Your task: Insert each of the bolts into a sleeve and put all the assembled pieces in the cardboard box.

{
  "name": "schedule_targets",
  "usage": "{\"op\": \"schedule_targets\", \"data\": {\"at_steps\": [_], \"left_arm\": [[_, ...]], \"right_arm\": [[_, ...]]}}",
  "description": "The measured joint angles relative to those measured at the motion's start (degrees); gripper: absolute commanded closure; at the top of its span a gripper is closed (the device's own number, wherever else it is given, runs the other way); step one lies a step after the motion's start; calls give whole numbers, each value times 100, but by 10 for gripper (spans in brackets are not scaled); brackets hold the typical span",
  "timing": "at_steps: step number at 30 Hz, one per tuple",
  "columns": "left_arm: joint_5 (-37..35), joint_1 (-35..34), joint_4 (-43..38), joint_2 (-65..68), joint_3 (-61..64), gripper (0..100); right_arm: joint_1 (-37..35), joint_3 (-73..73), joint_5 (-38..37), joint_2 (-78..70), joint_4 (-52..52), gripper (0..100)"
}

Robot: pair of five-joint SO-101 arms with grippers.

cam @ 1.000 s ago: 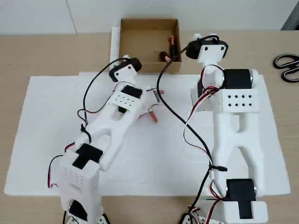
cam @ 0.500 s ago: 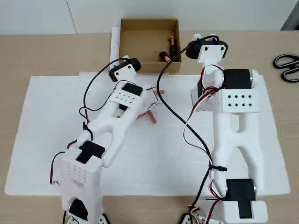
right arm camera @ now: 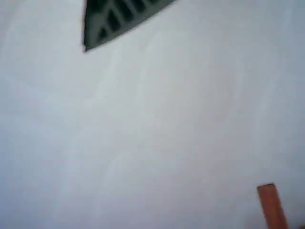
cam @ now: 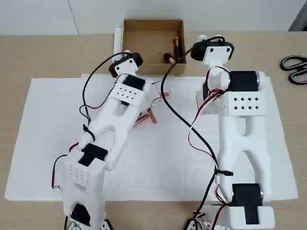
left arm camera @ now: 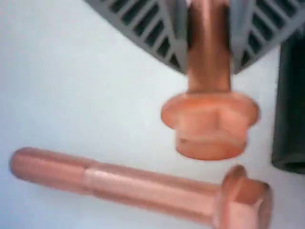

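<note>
My left gripper point(left arm camera: 208, 47) is shut on a copper bolt point(left arm camera: 209, 125), its shank clamped between the grey ribbed fingers point(left arm camera: 143, 24) and its hexagonal head hanging free. Just beyond it a second copper bolt point(left arm camera: 143, 186) lies flat on the white sheet, with a black sleeve point(left arm camera: 288, 105) beside them. From above, the left arm point(cam: 127, 96) stretches toward the cardboard box point(cam: 128, 45), and a bolt point(cam: 150, 116) shows beside it. The box holds two assembled pieces point(cam: 171, 57). Over the sheet, one grey finger point(right arm camera: 119, 19) of my right gripper shows, with a copper bolt end point(right arm camera: 272, 205) nearby.
The white sheet point(cam: 48, 143) covers most of the wooden table. The right arm point(cam: 242, 103) stands folded right of the box, its cable looping across the middle. Scissors point(cam: 295, 67) lie at the far right edge.
The left arm has stretched farther toward the box, and the bolt beside it has shifted slightly the same way. The right arm has stayed still.
</note>
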State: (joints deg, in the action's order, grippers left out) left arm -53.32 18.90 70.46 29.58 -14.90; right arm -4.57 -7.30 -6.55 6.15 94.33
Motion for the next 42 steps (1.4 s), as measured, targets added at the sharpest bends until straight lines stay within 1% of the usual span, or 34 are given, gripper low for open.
{"op": "schedule_targets", "data": {"at_steps": [6,10,14,17,20,23,28,32,38,42], "left_arm": [[0,308,501,9,-607,995],[18,316,1099,9,-1301,995],[484,44,1925,9,-2391,995],[774,-360,2629,9,-3305,995],[1275,-870,2840,18,-3543,995],[1714,-1319,2892,26,-3235,995],[2426,-1662,2892,26,-2233,995],[2796,-1820,2892,-53,-1495,995],[3279,-1881,2884,-888,-396,995],[3622,-1978,2875,-1020,290,995]], "right_arm": [[0,0,0,0,0,712],[0,0,0,0,0,712],[0,0,0,0,0,712],[0,0,0,0,0,712],[0,0,0,0,0,712],[0,0,0,0,0,712],[0,0,0,0,0,712],[0,0,0,0,0,712],[0,0,0,0,0,711],[0,0,0,0,0,711]]}}
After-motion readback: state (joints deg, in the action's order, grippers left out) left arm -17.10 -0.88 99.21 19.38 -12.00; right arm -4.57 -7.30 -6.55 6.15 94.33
